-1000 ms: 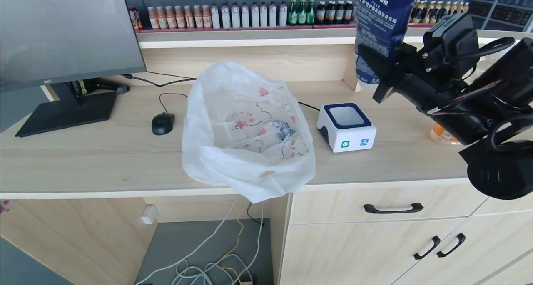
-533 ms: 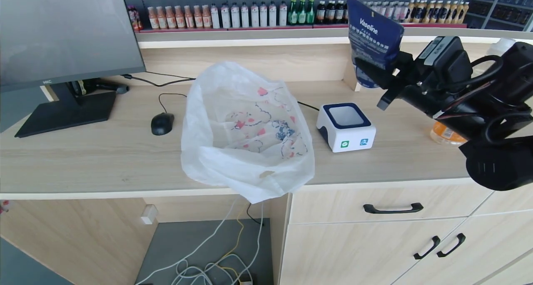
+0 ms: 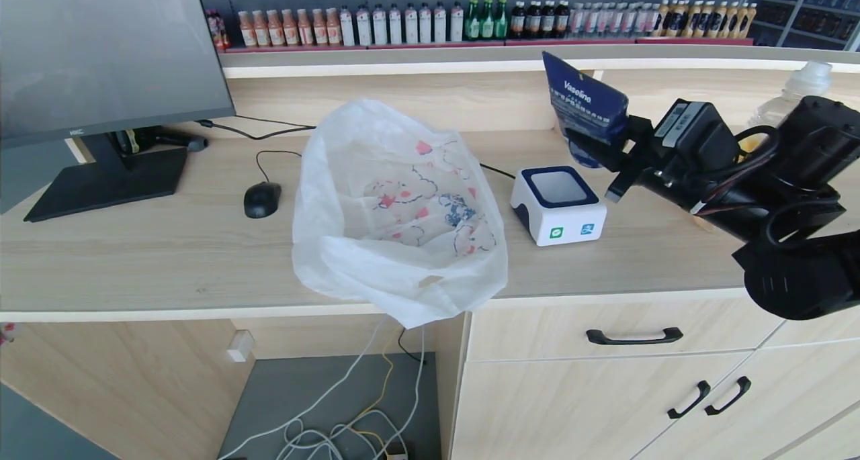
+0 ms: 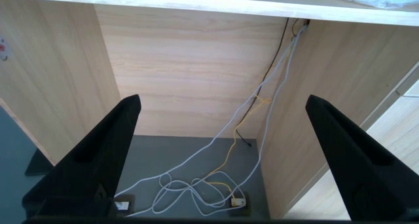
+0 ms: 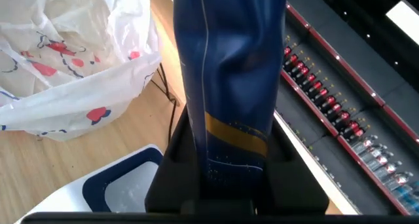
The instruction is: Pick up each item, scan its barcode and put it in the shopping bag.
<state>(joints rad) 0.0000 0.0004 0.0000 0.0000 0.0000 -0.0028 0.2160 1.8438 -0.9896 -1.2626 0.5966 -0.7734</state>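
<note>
My right gripper (image 3: 596, 152) is shut on a dark blue refill pouch (image 3: 583, 105), held upright just behind and above the white barcode scanner (image 3: 559, 205) with its dark blue rim. In the right wrist view the blue pouch (image 5: 229, 73) stands between the black fingers (image 5: 171, 168), with the scanner (image 5: 111, 188) below it and the shopping bag (image 5: 72, 60) beyond. The white shopping bag (image 3: 400, 211) with red and blue prints lies open on the counter, left of the scanner. My left gripper (image 4: 222, 158) is held open in front of the counter, above floor cables.
A monitor (image 3: 101, 57) stands at the back left, with a black mouse (image 3: 262, 199) beside the bag. An orange drink bottle (image 3: 803, 84) stands behind my right arm. A shelf of bottles (image 3: 470, 20) runs along the back. Drawers (image 3: 631, 336) sit under the counter.
My right gripper has come down and leftward with the pouch, from high at the right toward the space just behind the scanner. The pouch now tilts left.
</note>
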